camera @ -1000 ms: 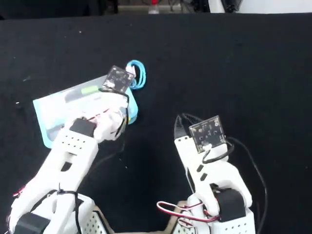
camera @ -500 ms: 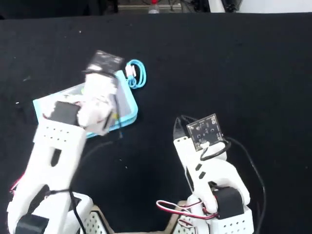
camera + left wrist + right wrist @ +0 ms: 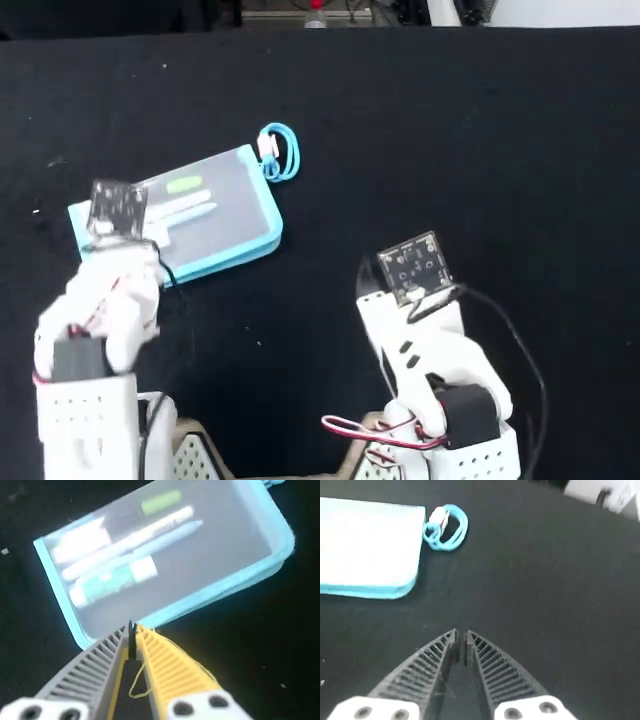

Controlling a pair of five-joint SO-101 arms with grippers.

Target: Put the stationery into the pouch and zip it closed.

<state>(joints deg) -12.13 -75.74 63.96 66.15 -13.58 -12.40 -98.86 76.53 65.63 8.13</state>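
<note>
A clear pouch with a light blue edge (image 3: 190, 215) lies flat on the black table, its zip run round and a blue cord loop (image 3: 280, 150) at its far right corner. Through its clear face (image 3: 150, 555) I see pens, a green-labelled tube and a white eraser. My left gripper (image 3: 132, 630) is shut and empty, its tips just off the pouch's near edge. In the high view the left arm (image 3: 100, 290) stands at the pouch's near left end. My right gripper (image 3: 461, 639) is shut over bare table, to the right of the pouch (image 3: 367, 550).
The black cloth (image 3: 480, 150) covers the whole table, with open room right of the pouch and behind it. The loop with its small white tag (image 3: 445, 526) lies on the cloth beyond the right gripper. Room clutter sits past the table's far edge.
The left arm has pulled back from over the pouch's right end toward the near left, uncovering the pouch. The right arm has hardly moved.
</note>
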